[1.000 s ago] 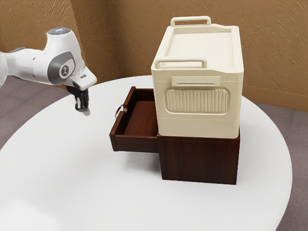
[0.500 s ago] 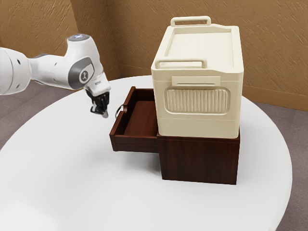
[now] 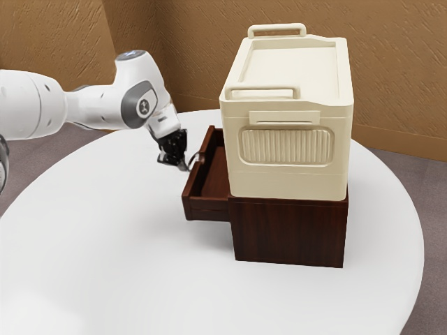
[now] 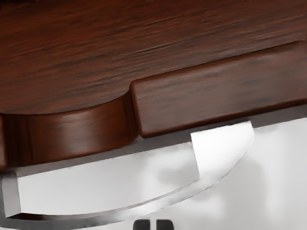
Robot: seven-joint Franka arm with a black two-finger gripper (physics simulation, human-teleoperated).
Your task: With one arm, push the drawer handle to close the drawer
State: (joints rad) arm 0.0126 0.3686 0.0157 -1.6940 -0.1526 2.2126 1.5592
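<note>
Around the middle of the exterior view, a dark wooden drawer (image 3: 208, 205) juts partly out of a cabinet (image 3: 290, 230) on a round, glossy white worktop (image 3: 126, 265). A big cream box (image 3: 286, 183) sits on the cabinet, covering part of the drawer's inside from this angle; it has a recessed lid, two raised bars on top and a ribbed oval panel. Textured tan walls (image 3: 391, 77) rise at the top, and a grey floor (image 3: 436, 209) shows at the right edge. The white arm (image 3: 98, 105) comes in from the upper left, with a round emblem (image 3: 144, 107) too small to read.

The black gripper (image 3: 182, 165) is at the drawer's curved, shiny metal handle (image 4: 144, 209), its fingers drawn together with a sliver between the tips, gripping nothing. In the wrist view the handle bows across the lower part, close to the fingertips (image 4: 165, 224), below the drawer's smooth, scooped front edge.
</note>
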